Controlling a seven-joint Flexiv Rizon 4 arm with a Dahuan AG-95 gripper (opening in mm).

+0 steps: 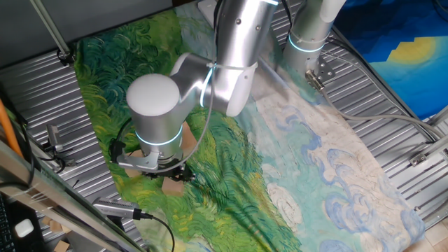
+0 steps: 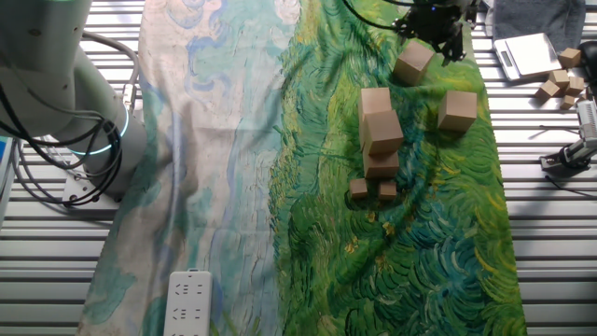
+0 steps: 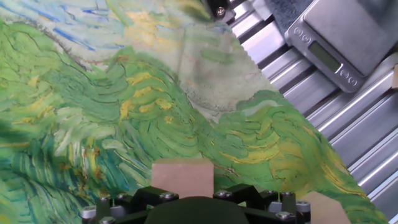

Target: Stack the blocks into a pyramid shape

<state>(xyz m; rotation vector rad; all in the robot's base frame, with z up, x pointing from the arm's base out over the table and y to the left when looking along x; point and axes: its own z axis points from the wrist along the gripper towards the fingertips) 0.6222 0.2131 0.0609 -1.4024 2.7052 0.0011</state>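
A: Gripper status?
B: Black two-finger gripper (image 2: 431, 21) sits at the far edge of the green painted cloth (image 2: 429, 233), over a tilted light-tan wooden cube (image 2: 412, 62). It's open, not clamped; in the hand view one cube (image 3: 183, 177) sits right at the hand.
A: Other blocks?
B: Three large cubes in a touching line (image 2: 380, 133), one apart beside them (image 2: 458, 109), two small ones (image 2: 372, 189) in front. Grey scale (image 2: 527, 54) off the cloth.

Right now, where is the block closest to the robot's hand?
In the other fixed view, that block lies tilted on the green cloth near the top, just below the gripper, up-left of a lone block.
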